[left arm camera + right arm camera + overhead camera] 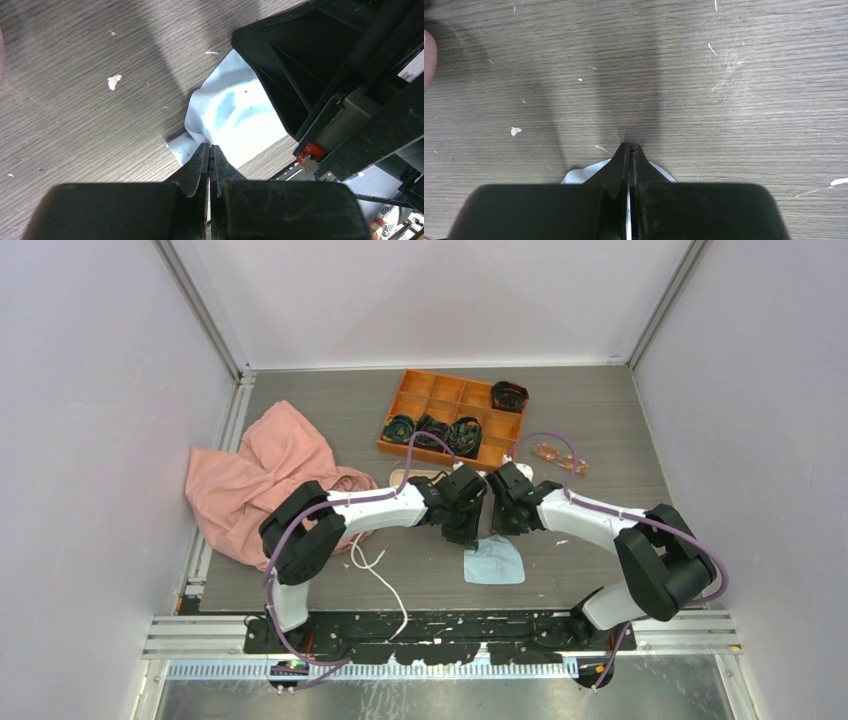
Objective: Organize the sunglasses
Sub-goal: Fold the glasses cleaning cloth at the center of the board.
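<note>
Sunglasses [560,457] lie lengthwise left-to-right beside the tray [392,411]; left claw [210,149] and right claw [630,146] clenched at blue cloth [235,110].

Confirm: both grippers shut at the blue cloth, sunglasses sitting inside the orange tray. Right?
One thing is off. The sunglasses are not inside the orange tray; they lie on the table just to the right of it, as the top external view shows. The rest holds: the left gripper and the right gripper are both shut at the blue cloth.
</note>
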{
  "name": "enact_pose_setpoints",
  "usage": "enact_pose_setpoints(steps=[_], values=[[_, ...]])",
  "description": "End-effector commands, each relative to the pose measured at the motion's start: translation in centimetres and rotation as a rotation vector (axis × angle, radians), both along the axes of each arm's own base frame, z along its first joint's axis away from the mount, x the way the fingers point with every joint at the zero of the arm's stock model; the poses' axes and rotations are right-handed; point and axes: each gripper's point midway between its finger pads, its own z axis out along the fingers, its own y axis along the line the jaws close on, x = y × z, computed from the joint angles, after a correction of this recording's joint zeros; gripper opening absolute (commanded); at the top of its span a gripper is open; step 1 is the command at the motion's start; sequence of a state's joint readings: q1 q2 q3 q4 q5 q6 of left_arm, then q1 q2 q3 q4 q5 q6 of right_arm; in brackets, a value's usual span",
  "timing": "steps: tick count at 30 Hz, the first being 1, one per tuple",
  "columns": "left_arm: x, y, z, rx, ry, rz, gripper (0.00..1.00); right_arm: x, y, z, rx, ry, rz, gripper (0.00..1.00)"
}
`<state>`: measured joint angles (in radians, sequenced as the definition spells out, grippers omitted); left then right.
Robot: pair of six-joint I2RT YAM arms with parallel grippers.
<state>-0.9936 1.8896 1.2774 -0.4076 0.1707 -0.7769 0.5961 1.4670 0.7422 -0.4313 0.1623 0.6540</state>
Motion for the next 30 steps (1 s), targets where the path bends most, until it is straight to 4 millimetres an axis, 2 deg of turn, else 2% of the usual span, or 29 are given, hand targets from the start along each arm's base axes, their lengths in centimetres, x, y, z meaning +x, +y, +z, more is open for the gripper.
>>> enact_pose_setpoints(steps=[1,11,19,30], values=[[0.1,-0.9,1.3,-0.062,-0.008,-0.014,0.01,0.3,-0.3,0.7,-0.015,-0.027,-0.017,0.01],[0.6,-1.3,1.8,-0.068,-0.010,-0.032,0.01,0.2,-1.4,4.3,0.032,-0.152,-0.089,0.01],[0.5,-1.3,2.2,-0.074,-0.017,-0.058,0.01,-1.1,-1.4,4.4,0.091,-0.145,-0.106,0.01],[-0.2,-0.6,2.9,-0.109,-0.064,-0.107,0.01,-3.4,-2.8,4.5,0.090,-0.148,-0.088,0.01]])
